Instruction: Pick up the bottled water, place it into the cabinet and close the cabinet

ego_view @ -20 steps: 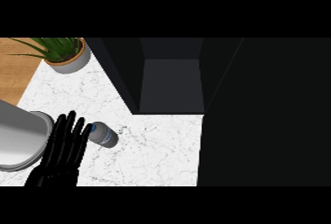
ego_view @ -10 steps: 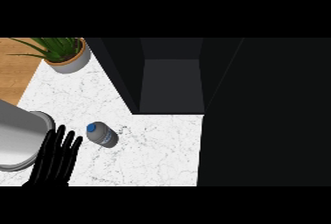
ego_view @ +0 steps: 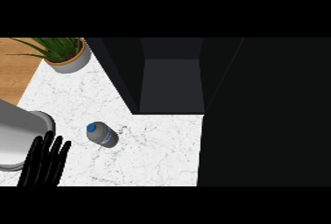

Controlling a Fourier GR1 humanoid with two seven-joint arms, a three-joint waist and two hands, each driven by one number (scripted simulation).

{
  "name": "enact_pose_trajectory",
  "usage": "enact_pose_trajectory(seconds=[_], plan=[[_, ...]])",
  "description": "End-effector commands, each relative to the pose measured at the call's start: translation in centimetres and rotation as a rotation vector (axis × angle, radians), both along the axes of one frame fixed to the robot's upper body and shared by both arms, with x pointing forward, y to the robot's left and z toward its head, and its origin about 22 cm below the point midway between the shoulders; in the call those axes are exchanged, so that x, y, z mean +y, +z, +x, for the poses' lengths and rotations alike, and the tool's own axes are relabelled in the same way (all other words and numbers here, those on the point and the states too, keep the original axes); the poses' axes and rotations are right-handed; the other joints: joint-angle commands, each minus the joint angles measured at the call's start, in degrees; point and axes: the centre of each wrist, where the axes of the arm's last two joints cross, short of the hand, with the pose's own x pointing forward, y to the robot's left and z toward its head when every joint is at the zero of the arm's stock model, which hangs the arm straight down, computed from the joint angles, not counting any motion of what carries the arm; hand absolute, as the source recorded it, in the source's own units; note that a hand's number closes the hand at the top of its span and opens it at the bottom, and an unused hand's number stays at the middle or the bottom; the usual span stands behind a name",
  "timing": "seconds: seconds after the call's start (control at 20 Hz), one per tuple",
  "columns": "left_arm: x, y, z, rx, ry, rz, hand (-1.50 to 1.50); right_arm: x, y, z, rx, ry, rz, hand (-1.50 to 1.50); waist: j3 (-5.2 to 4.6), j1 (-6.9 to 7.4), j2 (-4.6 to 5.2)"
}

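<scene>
The bottled water [ego_view: 102, 134], a small clear bottle with a blue cap, stands on the white marble counter [ego_view: 155, 148]. Behind it the dark cabinet [ego_view: 171, 83] is open, its inside bare. My left hand [ego_view: 45, 162] shows at the lower left, open with fingers straight, a little left of and below the bottle, not touching it. My right hand does not show.
A potted green plant [ego_view: 65, 54] stands at the back left, by a wooden surface [ego_view: 16, 65]. A grey metal pot or sink [ego_view: 19, 140] sits at the left edge beside my left hand. The cabinet's dark door [ego_view: 265, 113] fills the right side.
My left hand has drawn back toward the lower edge, away from the bottle. The bottle has not moved.
</scene>
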Motion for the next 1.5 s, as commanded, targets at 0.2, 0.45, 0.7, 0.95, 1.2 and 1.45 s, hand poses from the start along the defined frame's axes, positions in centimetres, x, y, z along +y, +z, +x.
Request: enact_pose_trajectory(seconds=[0.2,0.45,0.7,0.95,1.2,1.45], plan=[[2.7,-1.2,0.9,0.018,0.070,0.024,-1.50,-0.5,-0.6,-1.8,-0.008,0.009,-0.003,-1.50,0.01,-0.29,-0.03],[5.8,-5.2,3.3,0.003,0.079,0.049,-1.50,-1.0,-1.5,0.4,-0.012,0.011,-0.009,-1.50,-0.01,-0.16,0.14],[4.7,-5.3,5.7,0.037,0.076,0.091,-1.50,-0.5,-1.0,-0.7,-0.004,0.042,-0.002,-1.50,0.02,-0.32,0.10],[6.5,-9.4,5.7,0.094,0.056,0.088,-1.50,1.4,-1.5,-1.1,-0.017,0.042,-0.017,-1.50,-0.01,-0.34,0.07],[8.9,-10.2,8.3,0.148,0.068,0.055,-1.50,-0.9,-1.7,-1.8,-0.013,0.049,-0.026,-1.50,0.01,-0.54,0.11],[7.1,-14.8,8.5,0.198,0.088,0.024,-1.50,-0.7,-3.4,-1.3,-0.034,0.035,0.025,-1.50,-0.01,-0.58,0.18]])
